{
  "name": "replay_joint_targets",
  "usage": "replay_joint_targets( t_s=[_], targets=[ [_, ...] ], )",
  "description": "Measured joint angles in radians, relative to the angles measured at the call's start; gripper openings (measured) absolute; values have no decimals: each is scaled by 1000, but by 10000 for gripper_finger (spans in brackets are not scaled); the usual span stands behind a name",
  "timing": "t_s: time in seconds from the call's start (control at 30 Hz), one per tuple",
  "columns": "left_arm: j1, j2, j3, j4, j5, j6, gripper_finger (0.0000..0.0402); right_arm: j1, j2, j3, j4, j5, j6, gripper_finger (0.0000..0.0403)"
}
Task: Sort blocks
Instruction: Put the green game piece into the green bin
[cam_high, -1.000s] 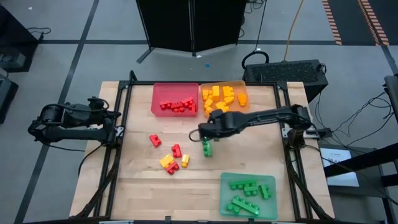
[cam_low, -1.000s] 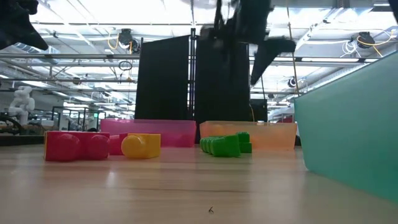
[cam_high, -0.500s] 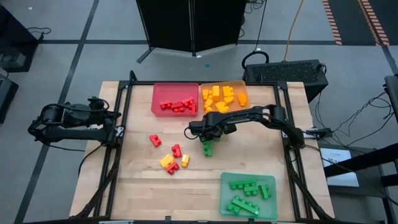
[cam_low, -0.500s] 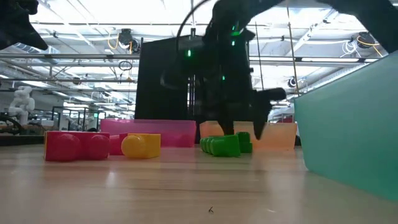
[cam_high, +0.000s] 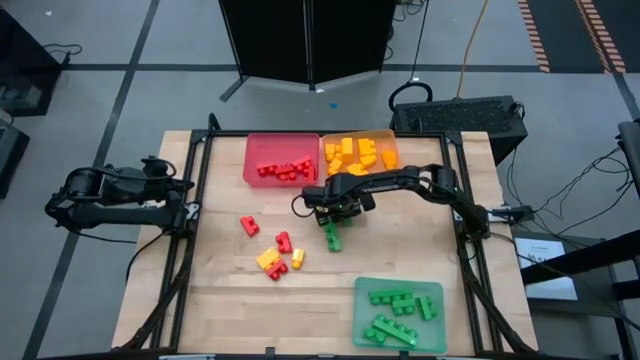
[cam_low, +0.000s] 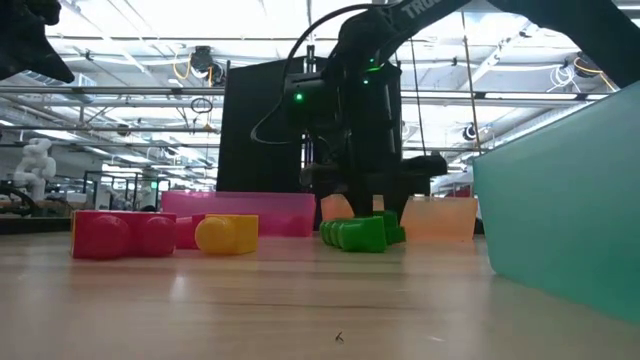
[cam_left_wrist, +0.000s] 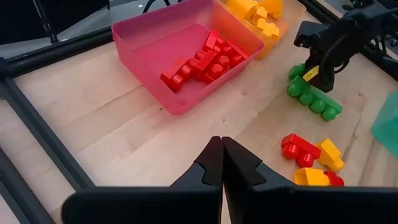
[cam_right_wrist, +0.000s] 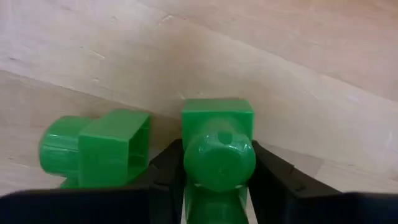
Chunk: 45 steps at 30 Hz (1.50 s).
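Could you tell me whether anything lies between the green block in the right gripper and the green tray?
Nothing visible does. The right gripper is shut on the green block at mid-table, and the bare wood toward the green tray is clear. The loose red and yellow blocks lie off to the other side.

1. Right gripper (cam_high: 330, 212): fingertips covered from above by the arm's own body in the high view.
2. Green block (cam_right_wrist: 217, 149) between the right gripper's fingers: lower part cut off by the right wrist picture's edge.
3. Green tray (cam_low: 570, 210): cropped at the low view's right edge; contents hidden behind its wall.
4. Red tray (cam_low: 240, 212): lower wall masked by the red and yellow blocks (cam_low: 165, 234) in front.
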Motion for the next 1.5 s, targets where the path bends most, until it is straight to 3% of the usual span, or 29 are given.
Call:
replay_joint_targets(
  t_s=[0.17, 0.37, 0.47, 0.63, 0.9, 1.23, 1.5],
  targets=[
    [0, 0, 0, 0, 0, 0, 2, 8, -27, -4, -3, 3, -30, 115],
    [0, 0, 0, 0, 0, 0, 2, 69, -200, 3, -20, 22, -19, 115],
    [0, 0, 0, 0, -1, -5, 2, 158, -289, 3, -36, 36, 34, 115],
    [0, 0, 0, 0, 0, -7, 2, 416, -382, 4, -65, 35, 198, 115],
    [0, 0, 0, 1, -1, -8, 2, 757, -332, 2, -262, 1, 623, 115],
    [0, 0, 0, 5, -6, -33, 2, 856, -258, 2, -182, -45, 643, 118],
    [0, 0, 0, 6, -5, -34, 2, 839, -246, 2, -182, -48, 618, 323]
  ],
)
